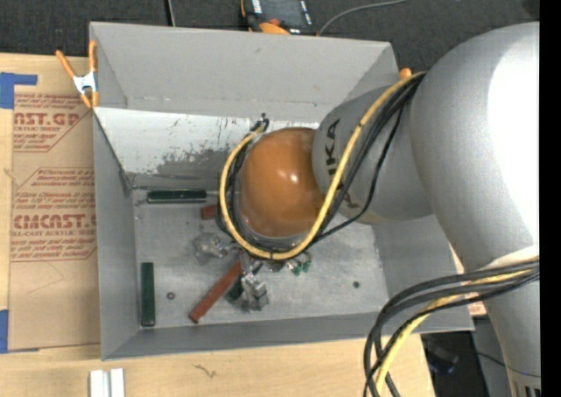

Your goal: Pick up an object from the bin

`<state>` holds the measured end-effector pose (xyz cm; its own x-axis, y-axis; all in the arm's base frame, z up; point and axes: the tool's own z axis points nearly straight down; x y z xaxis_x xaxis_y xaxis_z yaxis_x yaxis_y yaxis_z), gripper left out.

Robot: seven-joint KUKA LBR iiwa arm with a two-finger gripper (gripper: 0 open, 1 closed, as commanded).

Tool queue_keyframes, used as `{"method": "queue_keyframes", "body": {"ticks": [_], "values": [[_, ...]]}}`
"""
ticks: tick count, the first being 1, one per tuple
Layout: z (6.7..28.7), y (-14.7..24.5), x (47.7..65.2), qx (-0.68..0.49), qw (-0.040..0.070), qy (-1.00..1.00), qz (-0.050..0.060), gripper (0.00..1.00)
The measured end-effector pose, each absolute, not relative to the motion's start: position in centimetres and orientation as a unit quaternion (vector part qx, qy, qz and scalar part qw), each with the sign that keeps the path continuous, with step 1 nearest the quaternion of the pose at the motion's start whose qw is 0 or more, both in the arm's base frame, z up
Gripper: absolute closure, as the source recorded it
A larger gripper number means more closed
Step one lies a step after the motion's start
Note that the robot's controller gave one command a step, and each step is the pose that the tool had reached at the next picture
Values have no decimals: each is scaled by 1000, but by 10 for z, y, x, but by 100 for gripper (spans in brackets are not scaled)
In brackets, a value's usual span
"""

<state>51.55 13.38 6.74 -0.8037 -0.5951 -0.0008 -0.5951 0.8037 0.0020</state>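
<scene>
My gripper [253, 287] pokes out below the arm's orange cover, low over the bin floor near the front middle. A red-brown stick [215, 293] lies slanted right beside it, its upper end touching or nearly touching the gripper. A small dark piece [235, 293] sits between the stick and the gripper. A small grey metal part [209, 249] lies just to the upper left. I cannot make out whether anything is held.
A dark green bar [146, 294] lies upright along the bin's left wall. Another dark green bar [176, 196] lies flat at the back left, with a small reddish piece [209, 209] near it. A small green bit [301, 266] sits under the cover's right edge.
</scene>
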Motion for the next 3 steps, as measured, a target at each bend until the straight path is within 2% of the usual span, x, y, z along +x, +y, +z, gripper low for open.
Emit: {"method": "queue_keyframes", "body": {"ticks": [1,2,3], "values": [[67,134,516,-313,0,950,1,100],[76,134,516,-312,1,950,1,100],[153,135,517,-312,4,950,0,100]]}}
